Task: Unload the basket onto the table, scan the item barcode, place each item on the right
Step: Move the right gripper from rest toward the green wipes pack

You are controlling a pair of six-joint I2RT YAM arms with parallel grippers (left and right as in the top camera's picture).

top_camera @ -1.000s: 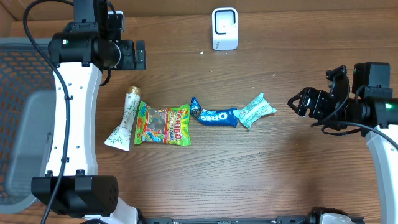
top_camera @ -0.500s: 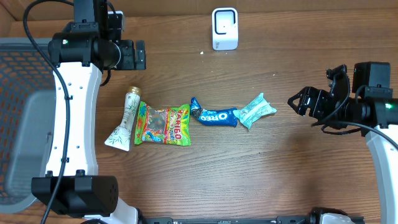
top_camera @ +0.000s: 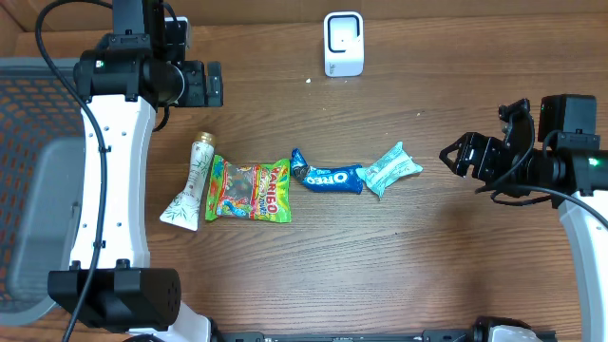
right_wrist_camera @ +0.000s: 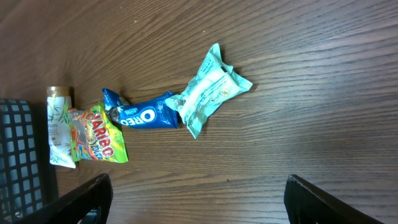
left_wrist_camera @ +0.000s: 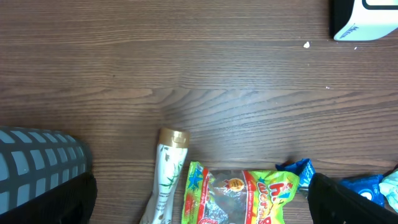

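Observation:
Four items lie in a row mid-table: a white tube with a gold cap [top_camera: 190, 185], a green gummy bag [top_camera: 249, 190], a blue Oreo pack [top_camera: 328, 177] and a teal packet [top_camera: 389, 168]. The white barcode scanner [top_camera: 343, 44] stands at the far edge. My left gripper [top_camera: 217, 85] is open and empty, up behind the tube; its wrist view shows the tube [left_wrist_camera: 166, 180] and gummy bag [left_wrist_camera: 242, 196] below the left gripper [left_wrist_camera: 199, 205]. Right of the teal packet [right_wrist_camera: 208, 90], my right gripper [top_camera: 480, 138] hovers open with nothing in it, over bare wood in the wrist view [right_wrist_camera: 208, 202].
A grey mesh basket [top_camera: 28, 142] stands off the table's left side, also visible as the basket [left_wrist_camera: 37, 155] in the left wrist view. Bare wood stretches in front of the items and between the teal packet and the right arm.

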